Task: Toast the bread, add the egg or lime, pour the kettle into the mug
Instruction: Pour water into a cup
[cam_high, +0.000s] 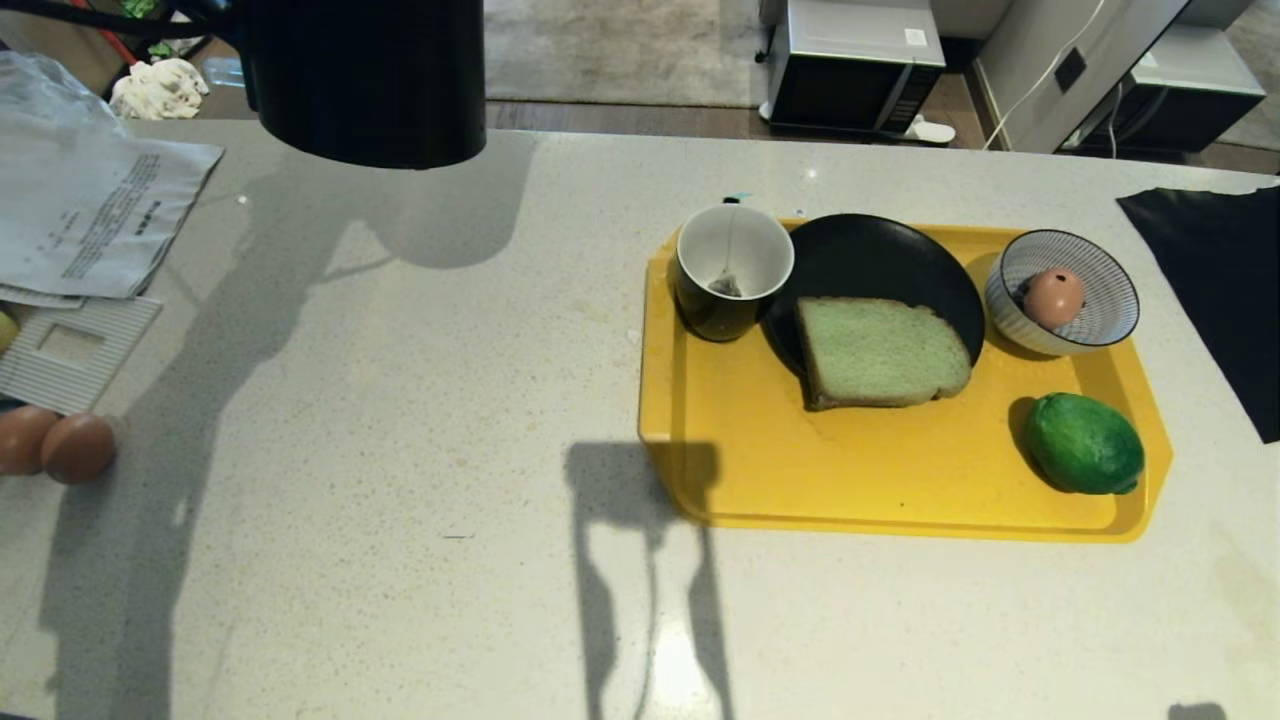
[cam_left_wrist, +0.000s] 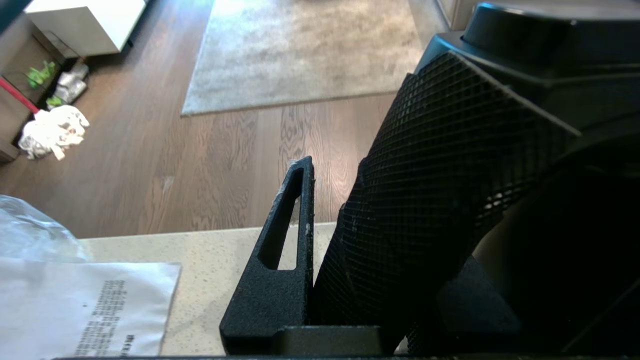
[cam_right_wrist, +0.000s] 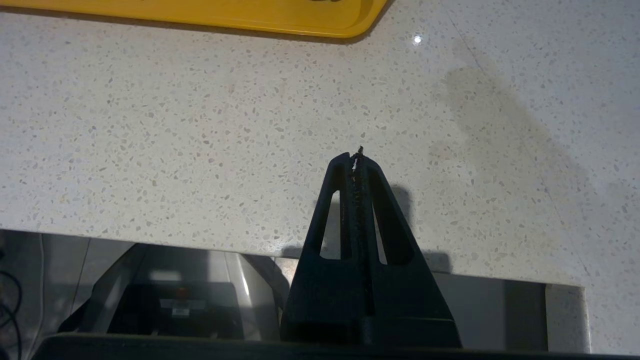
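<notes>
1. While the kettle (cam_high: 365, 80) hangs in the air at the far left of the counter (cam_high: 400, 400), its shadow on the surface below, the step in hand looks like the pour
2. Left gripper (cam_left_wrist: 360, 150): its fingers (cam_left_wrist: 285, 235) sit hard against the kettle's black body and seem pinched on the handle, though the handle itself is hidden
3. Carry the kettle rightward level and high enough to pass over the tray (cam_high: 700, 480) rim, with no tipping until the spout is over the mug (cam_high: 733, 268)
4. The mug stands upright at the tray's far left corner, touching the plate (cam_high: 880, 250), with a tea bag inside; tilt slowly so the stream lands in the white inside and not on the bread (cam_high: 880, 352) just beside it
5. The bread lies half on the plate, half over the tray; the bowl (cam_high: 1110, 300) holds an egg (cam_high: 1053, 297); the lime (cam_high: 1085, 443) rests at the tray's near right
6. Right gripper (cam_right_wrist: 357, 155): tips pressed together, idle over the counter's near edge
</notes>
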